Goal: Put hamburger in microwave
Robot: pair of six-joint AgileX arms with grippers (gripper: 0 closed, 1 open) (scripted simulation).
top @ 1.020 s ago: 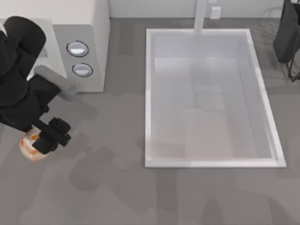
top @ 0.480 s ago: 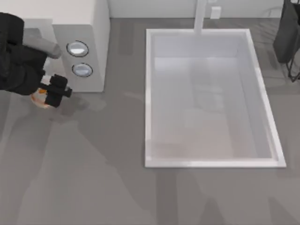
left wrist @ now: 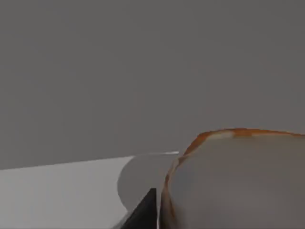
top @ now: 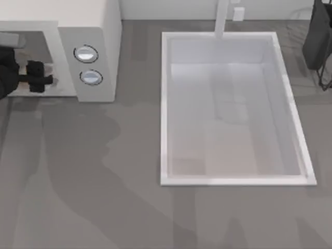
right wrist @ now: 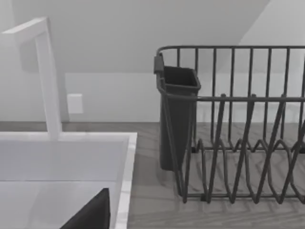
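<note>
Grey desk (top: 129, 207) is seen beside the microwave (top: 98, 31); within its cavity the left gripper (top: 44, 79) is held, jaws pinching the hamburger (left wrist: 238, 181). The right arm is parked beyond the sink (top: 233, 104).

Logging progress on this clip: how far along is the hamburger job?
Done: the left hand has the hamburger lifted and sits at the microwave cavity mouth. In hand: carrying it inside; the wrist view shows the bun against the grey cavity. Left: setting it down and letting go. The right arm is parked by the dish rack.

No readable text, labels, brands or numbers appear on anything.
</note>
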